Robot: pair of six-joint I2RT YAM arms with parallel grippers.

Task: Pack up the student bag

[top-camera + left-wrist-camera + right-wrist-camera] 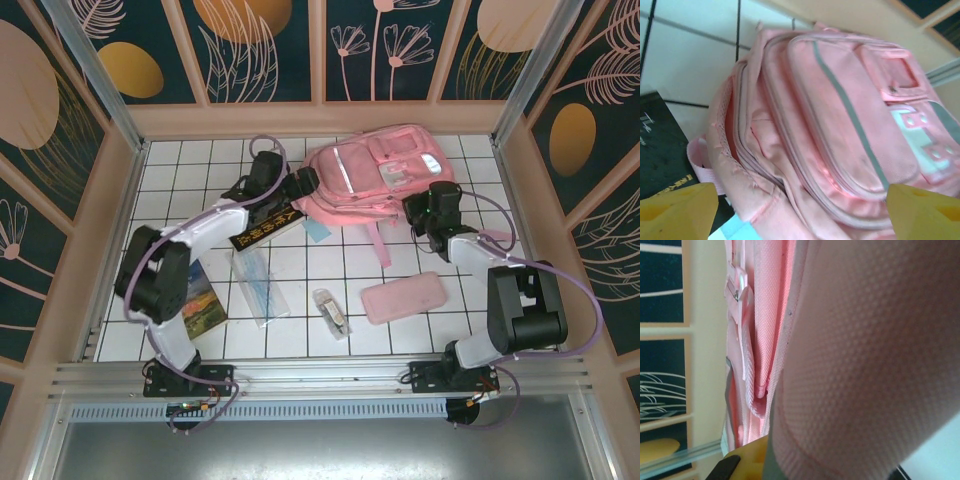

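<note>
Top view. The large pink fabric student bag (385,165), with grey reflective strips and a white patch, lies flat on the white tiled counter (180,190). It sits at about 1 o'clock from the counter's centre, near the far edge. A pink strap trails from it toward 6 o'clock.

Left claw (303,184): at the bag's 9 o'clock edge. From above I cannot tell whether it touches the bag or is just short of it. In the left wrist view the claw (800,212) is spread wide, with a yellow fingertip (677,212) in each lower corner and nothing held between them. The bag (840,125) lies just ahead, and a grey strip and zip lines run along its front pocket.

Right claw (418,208): at the bag's 4 o'clock edge, closed. In the right wrist view, pink woven bag fabric (865,365) is right up against the lens and rises from beside the yellow finger (747,460). This reads as a pinch on a fold of the bag's edge.

Other items on the counter, clock positions taken from its centre:
- Black book with gold lettering (265,228), 9–10 o'clock, just beside the left claw. Its corner also shows in the left wrist view (660,150).
- Light-blue flat piece (318,232), between that book and the strap.
- Clear plastic pouch (260,282), 8 o'clock.
- Small clear packet (331,312), 6 o'clock.
- Flat pink rectangular pencil case (403,297), 4 o'clock, apart from the bag.
- Book with a landscape cover (203,302), 8 o'clock, partly under the left arm.
</note>
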